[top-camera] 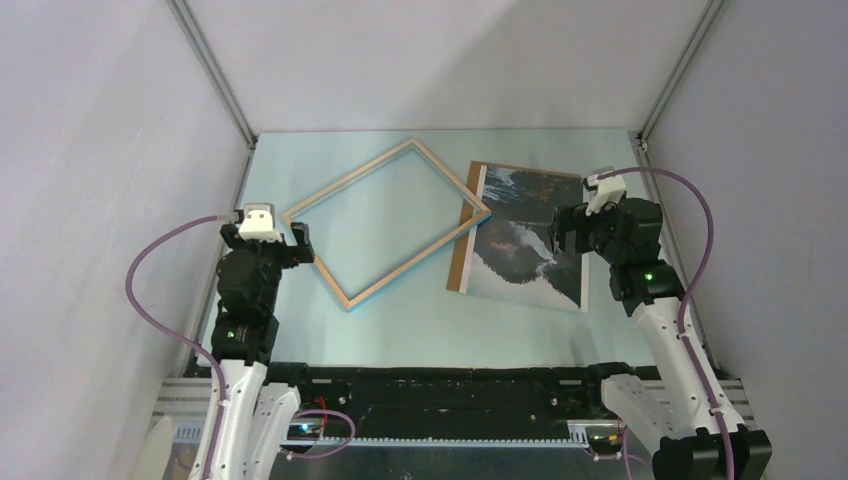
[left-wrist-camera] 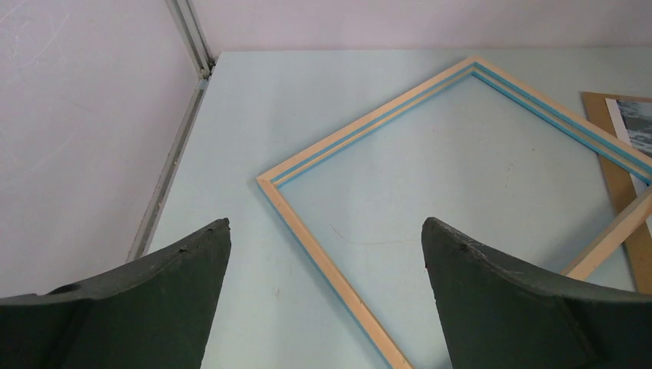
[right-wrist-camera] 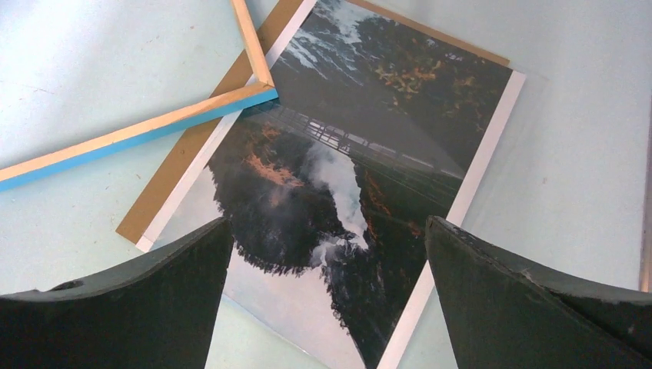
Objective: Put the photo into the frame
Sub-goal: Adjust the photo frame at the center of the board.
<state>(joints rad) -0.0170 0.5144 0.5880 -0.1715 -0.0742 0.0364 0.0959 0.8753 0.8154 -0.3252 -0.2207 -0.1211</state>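
Observation:
The frame [top-camera: 420,260] lies flat on the pale table, turned like a diamond, bare wood up with blue edges. Its right corner rests over the left edge of the brown backing board [top-camera: 460,255] and the photo [top-camera: 520,250], which lies picture-up on that board. My left gripper [top-camera: 300,245] hovers open at the frame's left corner; in the left wrist view its fingers [left-wrist-camera: 324,224] straddle a rail of the frame [left-wrist-camera: 336,277]. My right gripper [top-camera: 560,232] hangs open above the photo; in its wrist view [right-wrist-camera: 328,221] the waterfall print [right-wrist-camera: 346,154] fills the gap.
White walls close in the table [top-camera: 420,330] on three sides, with metal posts at the back left [top-camera: 215,75] and back right [top-camera: 680,70]. The black base rail [top-camera: 450,385] runs along the near edge. The backing board [right-wrist-camera: 160,188] shows beside the photo's white border.

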